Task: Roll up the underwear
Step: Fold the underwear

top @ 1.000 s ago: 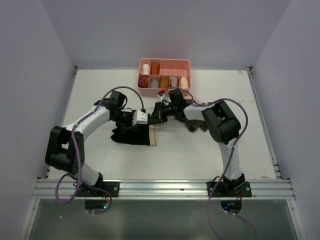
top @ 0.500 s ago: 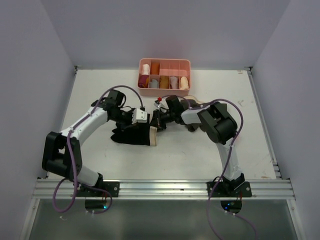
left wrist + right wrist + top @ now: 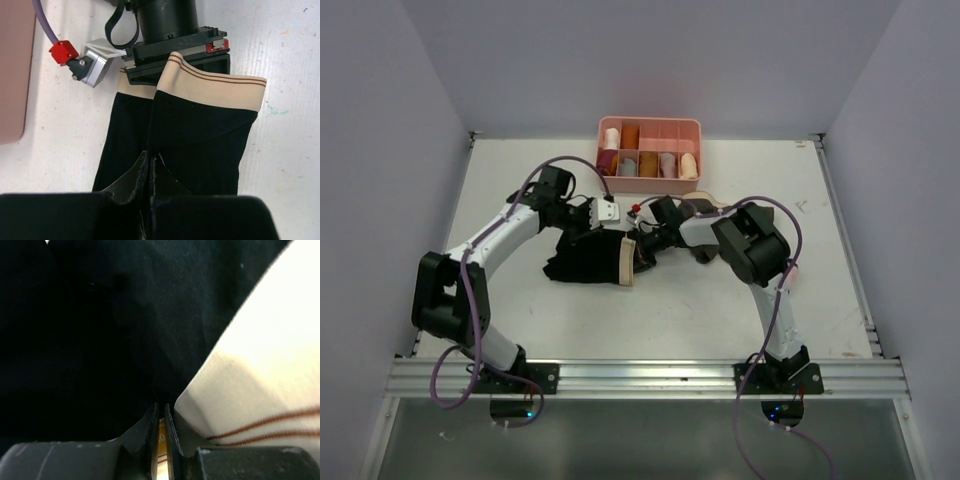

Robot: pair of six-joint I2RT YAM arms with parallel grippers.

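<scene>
The underwear is black cloth with a beige waistband and lies mid-table, between the two arms. My left gripper is shut on the black cloth; in the left wrist view its fingers pinch a raised fold of the underwear. My right gripper reaches in from the right and is shut on the waistband edge. In the right wrist view its jaws stand nearly together with a sliver of beige cloth between them, the waistband to the right and black cloth to the left.
A pink compartment box holding several rolled garments stands at the back of the table. Its corner shows at the left in the left wrist view. A dark garment and a pale one lie by the right forearm.
My left gripper has moved back and up with the black cloth, bunching it. My right gripper has moved down onto the waistband and closed a little.
</scene>
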